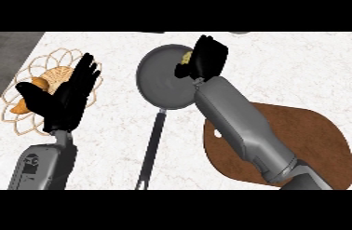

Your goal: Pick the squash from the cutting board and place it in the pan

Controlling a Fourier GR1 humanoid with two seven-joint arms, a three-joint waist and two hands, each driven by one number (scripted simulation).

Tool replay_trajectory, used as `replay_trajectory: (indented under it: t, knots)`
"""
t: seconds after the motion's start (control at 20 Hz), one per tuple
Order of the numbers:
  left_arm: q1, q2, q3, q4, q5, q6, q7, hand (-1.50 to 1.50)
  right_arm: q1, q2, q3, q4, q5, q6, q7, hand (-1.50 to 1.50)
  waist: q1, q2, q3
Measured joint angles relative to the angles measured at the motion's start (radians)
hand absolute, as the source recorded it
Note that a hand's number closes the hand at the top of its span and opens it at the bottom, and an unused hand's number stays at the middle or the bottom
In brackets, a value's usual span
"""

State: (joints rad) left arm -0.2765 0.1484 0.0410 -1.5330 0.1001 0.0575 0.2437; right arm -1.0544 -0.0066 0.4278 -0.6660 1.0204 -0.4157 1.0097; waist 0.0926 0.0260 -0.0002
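Right robot hand: we find it over the far right rim of the pan, fingers curled round the squash, of which only a small yellow patch shows at the hand's left edge. We judge the carry done and the placing step in hand; the next move calls for lowering over the pan's floor and uncurling the fingers.

Left robot hand: fingers straight and apart, resting at the view's left, grasping nothing.

Cutting board: brown, on the white tabletop, partly under the right forearm.

Wire basket: behind the left robot hand, orange items inside.
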Motion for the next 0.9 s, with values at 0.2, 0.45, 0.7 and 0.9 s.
replay_trajectory:
  t: [0.2, 0.45, 0.7, 0.9]
  knots:
    - [0.001, -0.003, 0.000, 0.000, 0.000, 0.001, 0.003, 0.00, 0.038, 0.001, -0.020, 0.053, -0.098, -0.078, -0.009, -1.50, 0.001, -0.001, 0.001]
    - [0.004, 0.009, 0.015, 0.013, 0.004, -0.008, -0.006, 0.00, 0.045, 0.003, -0.006, 0.100, -0.210, -0.178, -0.067, -1.50, -0.006, -0.003, 0.001]
    - [0.024, 0.010, 0.025, 0.000, 0.005, 0.000, -0.006, 0.00, 0.077, 0.002, -0.005, 0.049, -0.260, -0.350, -0.137, -1.50, -0.023, -0.010, 0.001]
    - [0.053, 0.011, 0.031, -0.009, 0.006, 0.000, -0.010, 0.00, 0.140, 0.001, -0.017, -0.063, -0.317, -0.472, -0.189, -1.50, -0.048, -0.019, 0.002]
